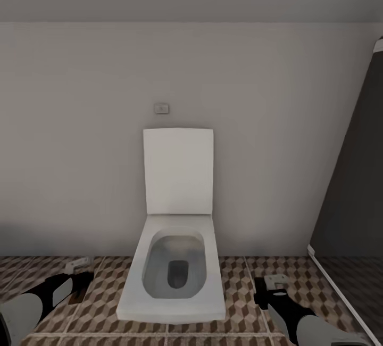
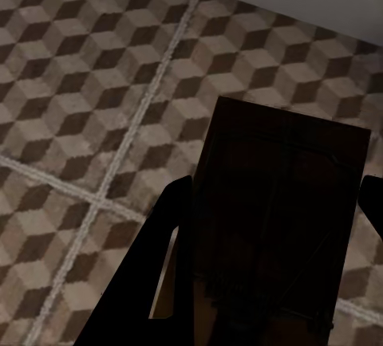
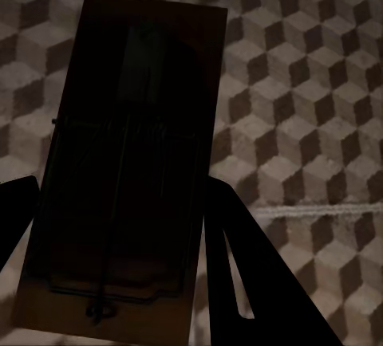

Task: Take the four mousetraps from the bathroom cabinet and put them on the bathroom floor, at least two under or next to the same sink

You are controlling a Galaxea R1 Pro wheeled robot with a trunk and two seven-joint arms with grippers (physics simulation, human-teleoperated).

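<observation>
My left gripper [image 2: 271, 214] is shut on a mousetrap [image 2: 279, 171], a flat board with dark wire that looks dark in shadow, held above the cube-pattern bathroom floor [image 2: 80, 83]. My right gripper [image 3: 120, 214] is shut on a second mousetrap [image 3: 132, 123], its wire bar visible across the board. In the head view the left gripper [image 1: 78, 274] hangs low at the left of the toilet and the right gripper [image 1: 272, 286] low at its right, both well above the floor [image 1: 239, 282]. The cabinet and the sink are out of view.
A white toilet [image 1: 175, 282] with its lid raised stands straight ahead against a grey wall [image 1: 80, 149], with a small flush plate [image 1: 161, 108] above it. A dark glass panel [image 1: 351, 192] with a white base rail closes off the right side.
</observation>
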